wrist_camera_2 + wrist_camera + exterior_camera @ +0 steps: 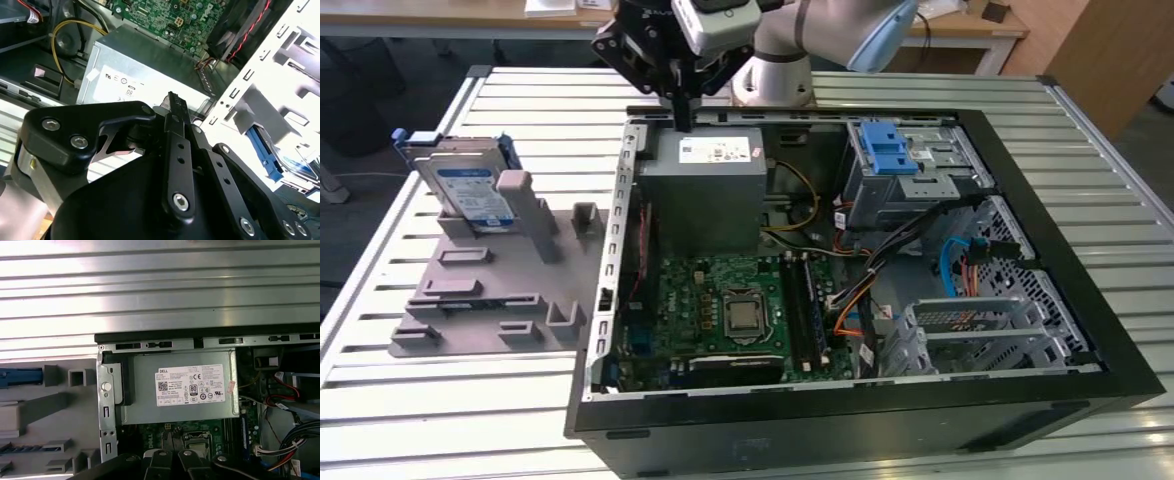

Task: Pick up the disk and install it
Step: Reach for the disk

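The disk (464, 190) is a flat silver slab with a white-and-blue label and blue plastic rails along its two long sides. It stands on its short end in a matte grey moulded fixture (494, 290) of blocks and slots, outside the open black computer case (854, 420), toward the exterior view's left. Its long axis runs up and down, leaning a little back, with the label face turned toward the exterior camera. The fixture and case both rest on a table (400, 400) of bright ribbed metal slats. The gripper (683, 118) – black, with bolted linkage arms – hangs fingers-down over the far wall of the case, just above the corner of the large grey sheet-metal box (707, 200) with its white sticker. Its fingers are drawn together into one narrow bar with nothing between them – well apart from the disk. Whether the tips touch the case wall cannot be told. Inside the case lie a green circuit board (720, 310) and a grey metal cage (907, 175) with a blue plastic latch.
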Available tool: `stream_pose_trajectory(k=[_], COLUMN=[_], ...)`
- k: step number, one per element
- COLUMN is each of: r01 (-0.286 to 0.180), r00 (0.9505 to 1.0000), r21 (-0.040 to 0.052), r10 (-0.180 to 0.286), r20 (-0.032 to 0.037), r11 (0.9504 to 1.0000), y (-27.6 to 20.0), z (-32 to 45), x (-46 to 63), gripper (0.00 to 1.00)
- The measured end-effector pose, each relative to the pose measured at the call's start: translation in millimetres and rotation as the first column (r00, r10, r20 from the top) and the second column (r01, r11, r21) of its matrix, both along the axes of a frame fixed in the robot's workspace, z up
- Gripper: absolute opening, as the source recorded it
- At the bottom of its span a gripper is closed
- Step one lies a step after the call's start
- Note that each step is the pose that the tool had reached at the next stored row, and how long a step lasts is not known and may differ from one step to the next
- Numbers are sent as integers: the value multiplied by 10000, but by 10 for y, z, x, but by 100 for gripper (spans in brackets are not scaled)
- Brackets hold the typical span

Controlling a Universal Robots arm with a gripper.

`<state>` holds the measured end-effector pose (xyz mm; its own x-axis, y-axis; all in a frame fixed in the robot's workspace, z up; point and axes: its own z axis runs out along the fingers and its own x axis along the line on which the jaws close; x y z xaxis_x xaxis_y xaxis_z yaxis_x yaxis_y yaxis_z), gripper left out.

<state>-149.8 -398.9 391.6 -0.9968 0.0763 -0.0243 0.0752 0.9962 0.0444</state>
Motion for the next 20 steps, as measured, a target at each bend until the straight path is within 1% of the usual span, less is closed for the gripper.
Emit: stream_pose_trajectory(k=[20], r01=[-1], r00=[10000], r21=[0], r10=[1], r20=[-16], r11=[10000], y=[0], z=[-15], x=[-160], gripper=[11])
